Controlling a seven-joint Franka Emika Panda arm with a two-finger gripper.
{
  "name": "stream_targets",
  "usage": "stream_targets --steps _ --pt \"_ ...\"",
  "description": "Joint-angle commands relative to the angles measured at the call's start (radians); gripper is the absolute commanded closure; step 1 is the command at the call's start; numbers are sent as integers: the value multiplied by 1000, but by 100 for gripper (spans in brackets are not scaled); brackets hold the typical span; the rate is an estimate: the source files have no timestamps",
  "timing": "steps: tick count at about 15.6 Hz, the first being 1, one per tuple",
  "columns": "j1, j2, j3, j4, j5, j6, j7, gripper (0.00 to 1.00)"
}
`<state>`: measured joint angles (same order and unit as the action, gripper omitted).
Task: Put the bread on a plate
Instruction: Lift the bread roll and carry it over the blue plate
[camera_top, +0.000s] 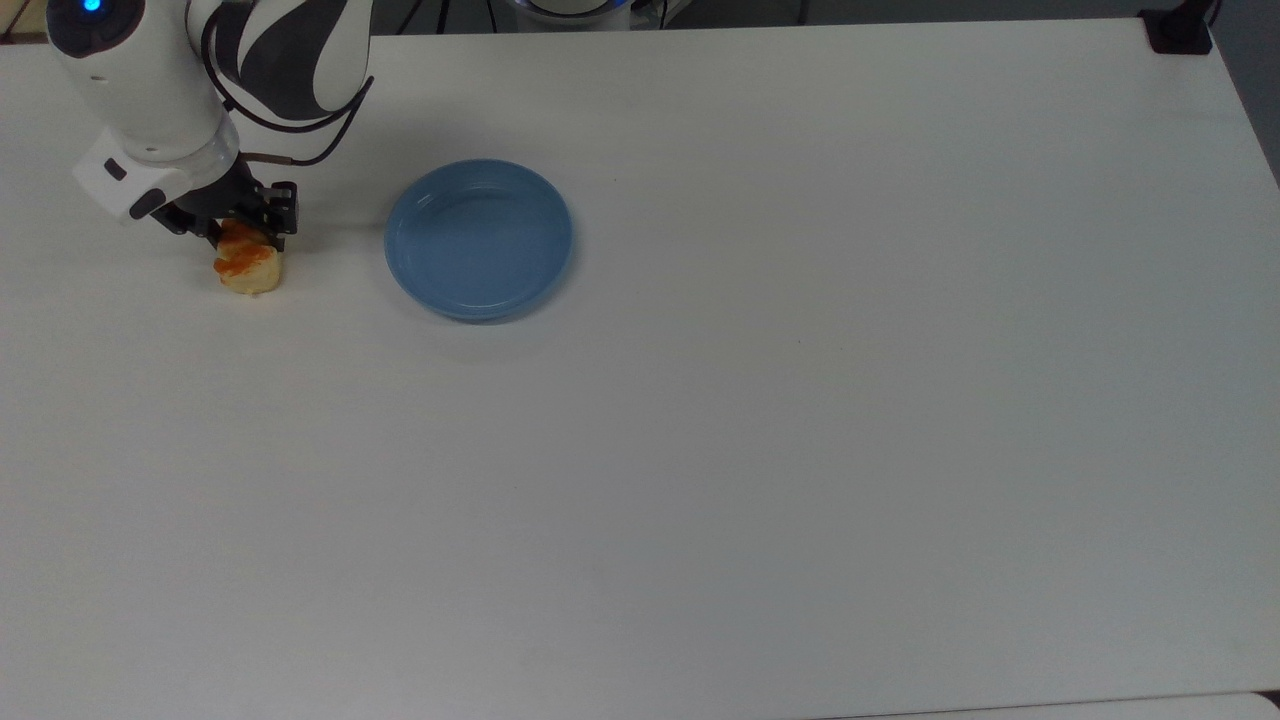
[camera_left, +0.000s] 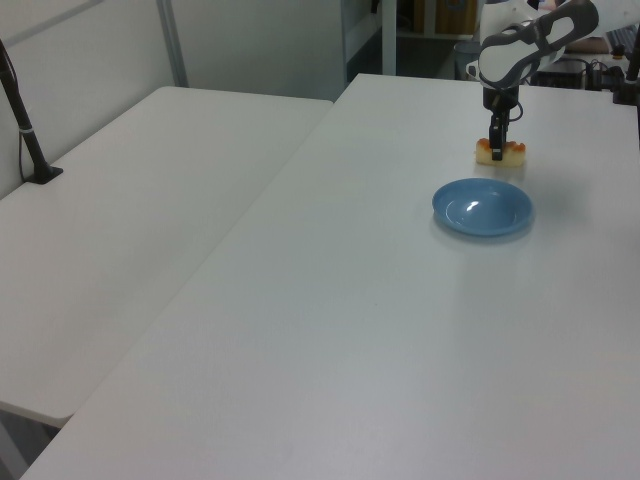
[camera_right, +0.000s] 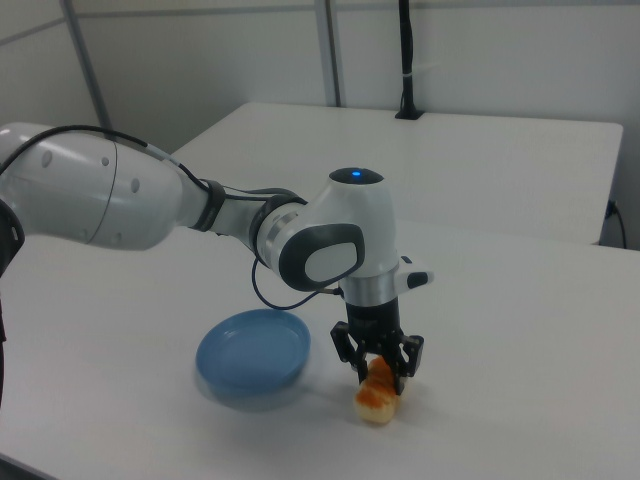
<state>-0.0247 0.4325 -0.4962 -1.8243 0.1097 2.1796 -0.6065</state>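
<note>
The bread (camera_top: 248, 272), a small pale-yellow loaf with orange-brown bumps, lies on the white table at the top view's left. My gripper (camera_top: 246, 233) is down over its far half, with a finger pressed against each long side, shut on it. The arm hides that half of the loaf from above. In the right view the bread (camera_right: 377, 399) sticks out below the gripper (camera_right: 380, 376). In the left view the gripper (camera_left: 497, 152) stands upright on the bread (camera_left: 513, 152). The round blue plate (camera_top: 480, 240) sits bare on the bread's right in the top view, a short gap away; plate (camera_left: 482, 208), plate (camera_right: 250, 358).
A black clamp base (camera_top: 1180, 30) sits at the table's far right corner in the top view. A second white table (camera_left: 130, 200) adjoins on the left view's left, carrying a black post (camera_left: 25, 125). The wide white table (camera_top: 800, 450) spreads right of the plate.
</note>
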Motion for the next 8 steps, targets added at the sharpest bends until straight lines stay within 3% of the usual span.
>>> stream_targets --steps 1,8 --pt "17 -18 1 -35 24 26 -9 44" --pt "46 -113 4 -21 24 -78 60 42"
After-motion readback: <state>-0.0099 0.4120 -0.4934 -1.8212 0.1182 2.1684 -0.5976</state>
